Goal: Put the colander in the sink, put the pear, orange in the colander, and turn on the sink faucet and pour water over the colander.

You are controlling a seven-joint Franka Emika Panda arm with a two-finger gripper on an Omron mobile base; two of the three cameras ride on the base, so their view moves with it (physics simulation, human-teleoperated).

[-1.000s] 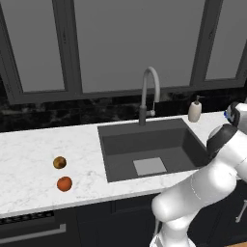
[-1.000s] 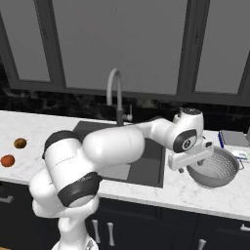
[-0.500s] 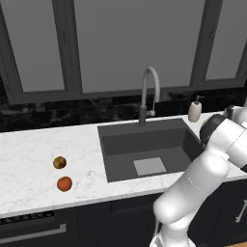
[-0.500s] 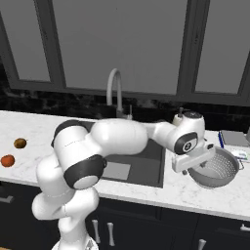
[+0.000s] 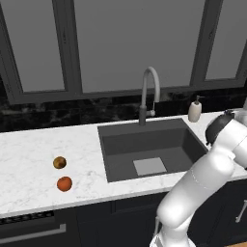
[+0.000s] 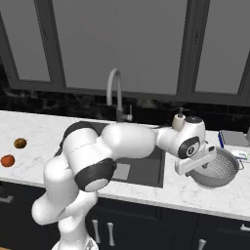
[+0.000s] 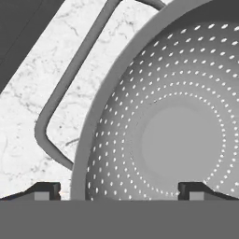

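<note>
The colander [image 6: 219,168] stands on the counter right of the sink [image 6: 141,172]. My gripper [image 6: 197,168] is at its left rim. In the hand view the colander's rim and perforated bowl [image 7: 172,135] are close up, and its loop handle [image 7: 60,93] lies over the marble. The gripper [image 7: 119,190] is open, one fingertip [image 7: 46,189] outside the rim and the other inside the bowl, not closed on it. The pear [image 5: 59,162] and the orange [image 5: 64,184] lie on the counter left of the sink [image 5: 116,159]. The faucet [image 5: 148,94] arches behind the basin.
A beige soap dispenser [image 5: 195,110] stands at the sink's back right corner. A book-like item [image 6: 234,138] lies on the counter behind the colander. My arm stretches across the sink's front in the right base view.
My hand has sunk a little toward the colander's rim and the arm's elbow has swung. The colander and the fruits have not moved.
</note>
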